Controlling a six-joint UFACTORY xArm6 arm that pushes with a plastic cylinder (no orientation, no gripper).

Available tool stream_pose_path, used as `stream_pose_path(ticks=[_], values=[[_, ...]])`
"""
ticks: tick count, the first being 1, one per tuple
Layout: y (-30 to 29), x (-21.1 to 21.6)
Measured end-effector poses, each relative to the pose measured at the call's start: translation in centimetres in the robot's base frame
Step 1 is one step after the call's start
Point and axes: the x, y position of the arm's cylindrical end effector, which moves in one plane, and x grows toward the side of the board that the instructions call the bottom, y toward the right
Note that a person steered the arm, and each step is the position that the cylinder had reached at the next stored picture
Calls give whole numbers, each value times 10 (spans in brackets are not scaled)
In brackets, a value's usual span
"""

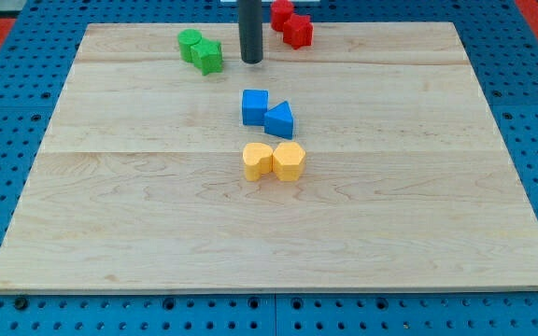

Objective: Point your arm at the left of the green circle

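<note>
Rod cut off at the view's top; no jaws. My tip (pixel 251 62) sits right of the green circle (pixel 190 43), round, no long axis.

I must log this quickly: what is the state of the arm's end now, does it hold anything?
My tip: a bare dark rod, no jaws, holding nothing; it stands right of the two green blocks, touching none.
</note>
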Motion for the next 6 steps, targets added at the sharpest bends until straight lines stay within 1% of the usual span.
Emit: stream_pose_path(ticks=[1,2,3,4,5,6], values=[[11,0],[54,22],[64,73],[38,70],[-23,37],[-95,40]])
